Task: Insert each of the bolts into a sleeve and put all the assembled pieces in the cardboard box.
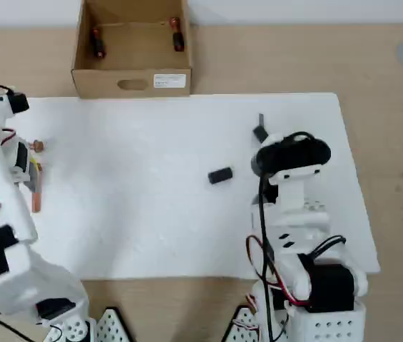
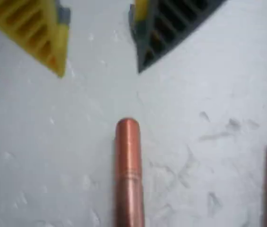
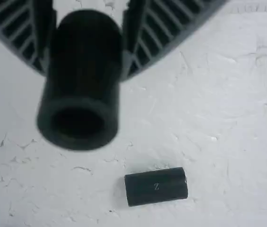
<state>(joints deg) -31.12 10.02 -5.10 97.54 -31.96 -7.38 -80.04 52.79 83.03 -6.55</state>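
Your right gripper (image 3: pixel 86 68) clamps a black sleeve (image 3: pixel 79 99), while your left gripper (image 2: pixel 100 70) stands spread wide just before a copper bolt (image 2: pixel 127 165).

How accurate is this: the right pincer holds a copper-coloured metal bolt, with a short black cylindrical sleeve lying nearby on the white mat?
No: the right pincer is shut on a hollow black cylindrical sleeve, not a copper bolt, as the right wrist view shows. A second short black sleeve does lie nearby on the white mat.
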